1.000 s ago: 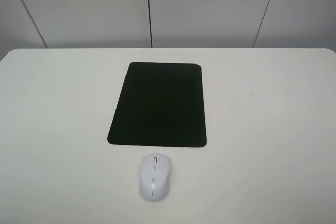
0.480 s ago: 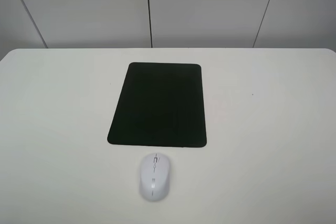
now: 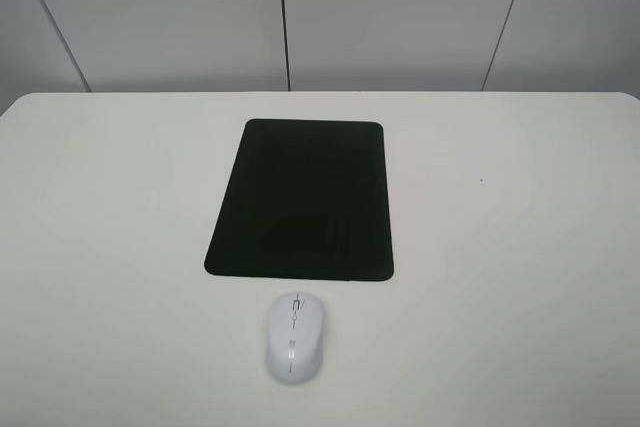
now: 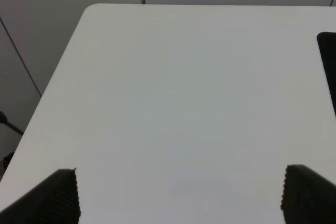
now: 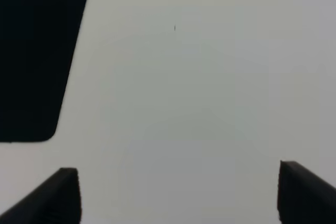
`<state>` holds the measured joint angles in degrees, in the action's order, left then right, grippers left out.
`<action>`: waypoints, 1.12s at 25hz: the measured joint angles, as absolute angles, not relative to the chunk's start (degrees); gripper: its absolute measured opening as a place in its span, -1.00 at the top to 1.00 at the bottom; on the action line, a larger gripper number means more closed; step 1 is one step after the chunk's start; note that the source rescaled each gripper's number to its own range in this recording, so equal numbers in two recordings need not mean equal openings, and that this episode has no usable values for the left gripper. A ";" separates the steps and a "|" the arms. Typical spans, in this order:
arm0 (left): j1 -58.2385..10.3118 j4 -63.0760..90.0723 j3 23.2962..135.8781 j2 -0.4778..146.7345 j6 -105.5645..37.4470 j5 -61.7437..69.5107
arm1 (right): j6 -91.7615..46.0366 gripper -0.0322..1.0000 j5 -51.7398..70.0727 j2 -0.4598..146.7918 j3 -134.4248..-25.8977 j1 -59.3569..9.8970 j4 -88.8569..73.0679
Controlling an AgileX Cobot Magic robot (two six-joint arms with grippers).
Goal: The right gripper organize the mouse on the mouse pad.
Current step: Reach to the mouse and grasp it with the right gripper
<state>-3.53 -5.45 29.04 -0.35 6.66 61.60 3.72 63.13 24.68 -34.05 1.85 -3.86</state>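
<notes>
The white mouse (image 3: 293,338) lies on the white table just in front of the near edge of the black mouse pad (image 3: 302,199), apart from it. The pad also shows at the edge of the right wrist view (image 5: 37,51) and as a sliver in the left wrist view (image 4: 328,66). My right gripper (image 5: 178,195) is open and empty above bare table to the right of the pad; the mouse is out of that view. My left gripper (image 4: 178,195) is open and empty over the table's left part. Neither gripper shows in the exterior high view.
The white table (image 3: 500,247) ends at a far edge before a grey panelled wall (image 3: 400,17). The table's left edge and rounded corner show in the left wrist view (image 4: 89,10). A small dark speck (image 3: 481,181) marks the table right of the pad.
</notes>
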 joint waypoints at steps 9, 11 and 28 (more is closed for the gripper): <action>-3.53 -5.45 29.04 -0.35 6.66 61.60 | 12.72 -0.99 62.44 49.39 -40.93 -9.02 -0.32; -3.53 -5.45 29.04 -0.35 6.66 61.60 | 18.16 -0.99 61.85 53.62 -42.12 -14.88 2.37; -3.53 -5.45 29.04 -0.35 6.66 61.60 | 56.94 -0.99 45.38 79.46 -44.07 -54.67 13.03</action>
<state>-3.53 -5.45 29.04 -0.35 6.66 61.60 56.94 45.38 79.46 -44.07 -54.67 13.03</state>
